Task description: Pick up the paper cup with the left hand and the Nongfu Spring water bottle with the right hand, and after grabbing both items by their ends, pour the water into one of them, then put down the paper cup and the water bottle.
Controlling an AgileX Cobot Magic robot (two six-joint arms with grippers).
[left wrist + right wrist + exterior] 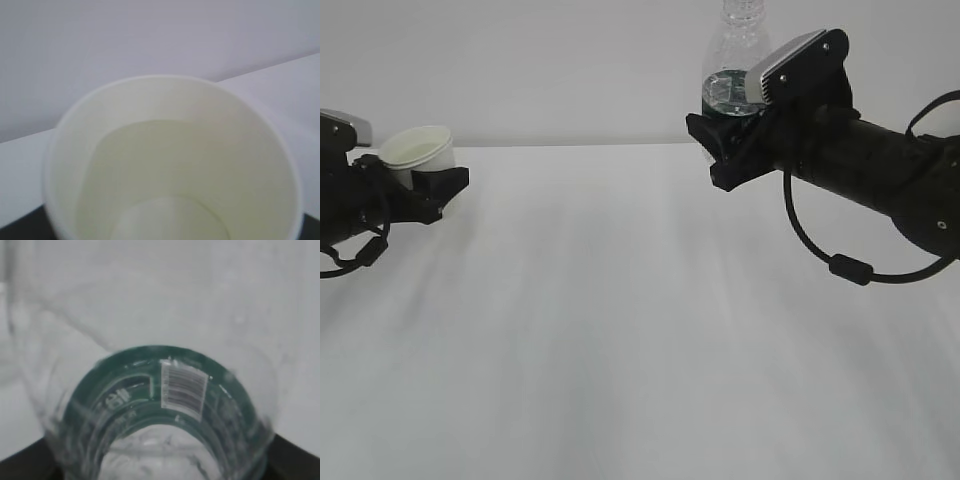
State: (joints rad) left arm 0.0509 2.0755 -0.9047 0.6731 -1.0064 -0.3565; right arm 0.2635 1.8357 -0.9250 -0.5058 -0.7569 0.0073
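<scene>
- The left hand (432, 188) grasps the paper cup (418, 150), tilted, mouth facing up-left, at the bench's (640, 330) left edge.
- The right hand (718, 140) grasps the Nongfu Spring water bottle (740, 60) upright, well apart to the cup's right, higher up.

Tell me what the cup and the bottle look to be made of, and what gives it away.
The paper cup: apparently paper, matte white, with a rolled rim and a pale cream inside; no gloss shows.
The Nongfu Spring water bottle: seemingly clear thin plastic, since the wall shows through its ribbed neck; its dark green label band, probably printed film, carries a barcode.
</scene>
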